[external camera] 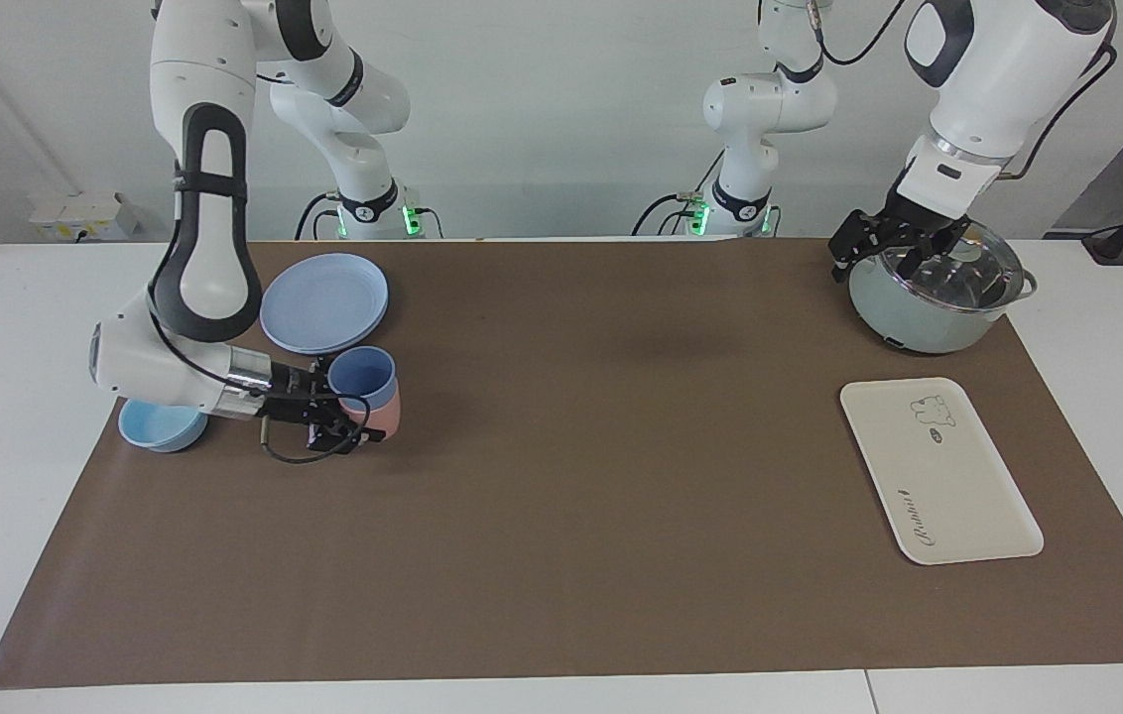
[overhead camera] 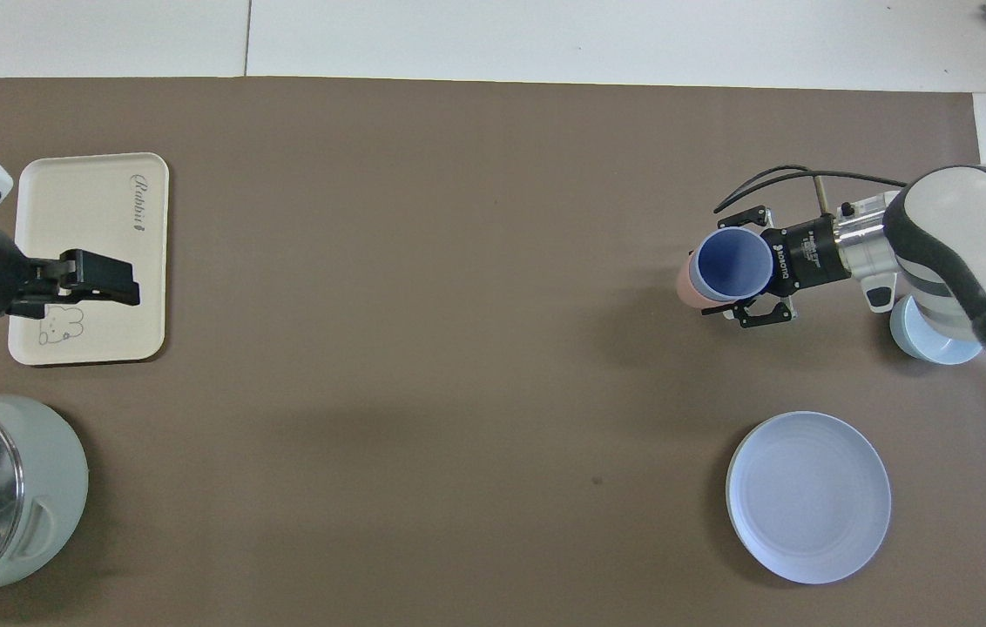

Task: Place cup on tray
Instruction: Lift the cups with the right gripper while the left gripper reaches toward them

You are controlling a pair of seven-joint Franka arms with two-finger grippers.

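The periwinkle-blue cup (external camera: 361, 374) is held, nested in a pink cup (external camera: 378, 415), just above the right arm's end of the table, beside the blue plate. It also shows in the overhead view (overhead camera: 731, 265). My right gripper (external camera: 331, 407) slants down above the table, with its fingers on either side of the cup, shut on it (overhead camera: 741, 266). The cream tray (external camera: 938, 469) with the bear drawing lies flat and bare at the left arm's end (overhead camera: 92, 252). My left gripper (external camera: 922, 260) hangs open and empty high over the table; the left arm waits.
A round blue plate (external camera: 324, 301) lies nearer to the robots than the cups. A shallow light-blue bowl (external camera: 161, 426) sits under the right arm's wrist. A grey pot (external camera: 929, 302) with a glass lid stands nearer to the robots than the tray.
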